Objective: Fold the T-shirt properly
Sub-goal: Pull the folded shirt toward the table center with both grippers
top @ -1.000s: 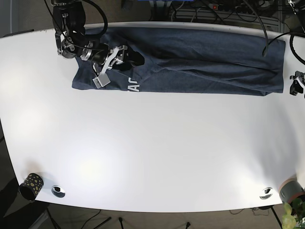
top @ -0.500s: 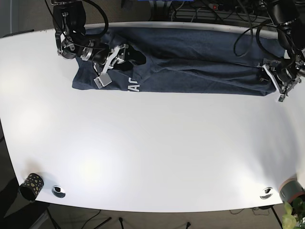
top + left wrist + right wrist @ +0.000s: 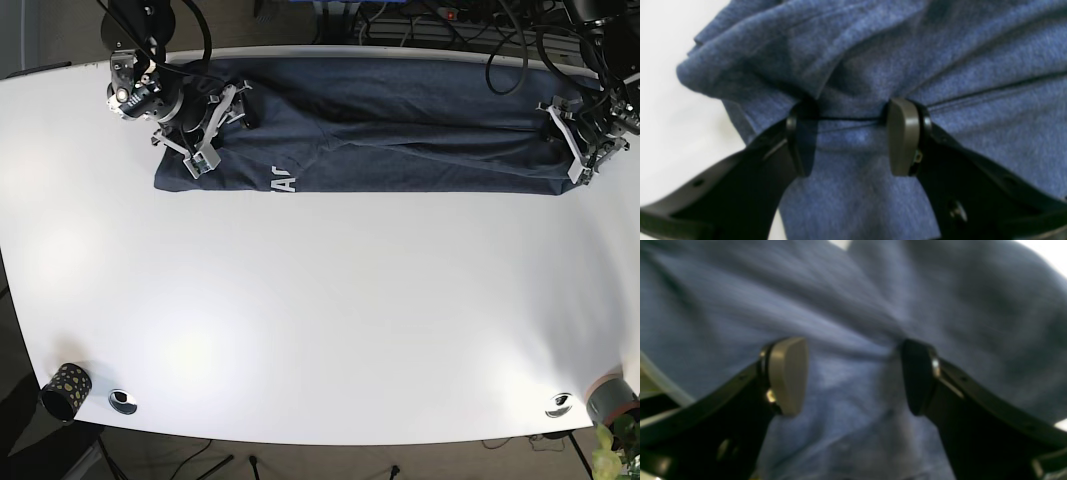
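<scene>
Lying along the far edge of the white table point(image 3: 320, 320), the dark blue T-shirt point(image 3: 400, 130) forms a long folded band. The left gripper point(image 3: 853, 136) and right gripper point(image 3: 853, 376), at opposite ends, each rest on the cloth with fingers apart, a fabric ridge between them.

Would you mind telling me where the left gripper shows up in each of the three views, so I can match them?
Base: left gripper at the far right, on the T-shirt end.
Left wrist: left gripper fills the lower frame, jaws apart astride a fabric fold.
Right wrist: not in it; that is the right gripper.
Shared landmark: the blue T-shirt.
</scene>
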